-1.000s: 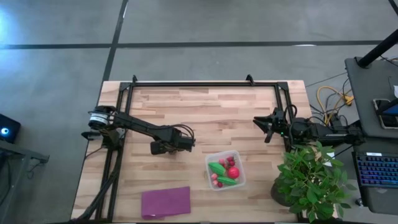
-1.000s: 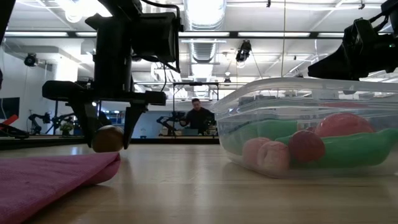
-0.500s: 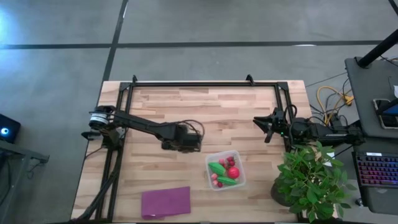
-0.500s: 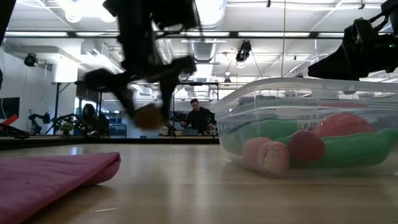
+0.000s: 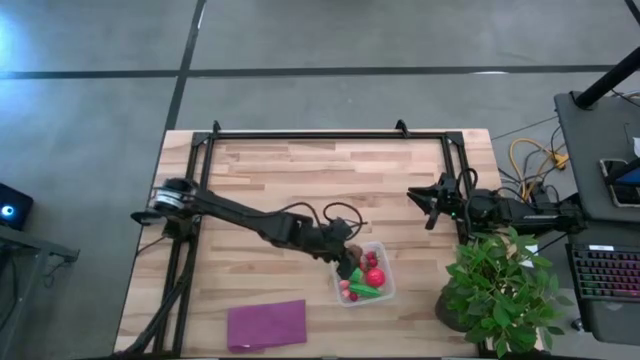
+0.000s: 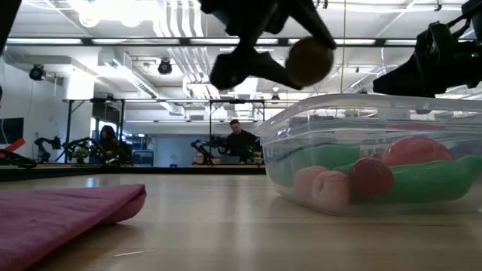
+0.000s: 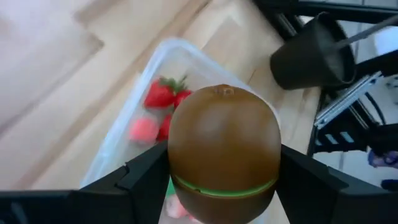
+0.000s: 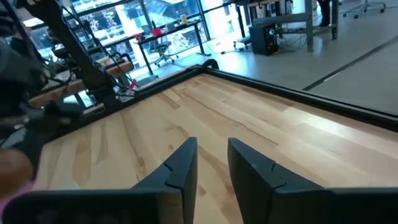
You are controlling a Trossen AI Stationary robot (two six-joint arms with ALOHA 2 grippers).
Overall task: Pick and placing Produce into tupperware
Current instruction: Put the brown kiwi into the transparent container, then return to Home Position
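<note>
The brown kiwi-like ball [image 6: 309, 62] is in my left gripper [image 7: 224, 183], which is shut on it over the left far corner of the clear tupperware [image 5: 386, 287]. In the low view the ball hangs just above the container's rim [image 6: 361, 99]. Inside the tupperware lie two green oblong pieces [image 5: 351, 271], a red-pink ball [image 5: 375, 277] and small red and pink berries [image 7: 160, 94]. My right gripper [image 5: 424, 207] waits open over the table's right side, away from the container. My left gripper pinches the brown ball [image 7: 224, 146] between its two fingers [image 7: 144, 182], one on each side at its widest part. The fingers slant down from the table's left side. The ball is lifted clear, above the tupperware's rim [image 7: 180, 48].
A flat purple sheet [image 5: 267, 323] lies near the table's near edge, left of the tupperware. A leafy potted plant [image 5: 500, 290] stands at the near right corner. A black frame [image 5: 330, 136] runs along the far edge. Bare wood lies between the arms.
My left gripper, with its fingers around the brown ball on the table, has taken it up and carried it toward the table's right, to above the tupperware's left corner. The ball is now lifted clear, higher than the container's rim.
</note>
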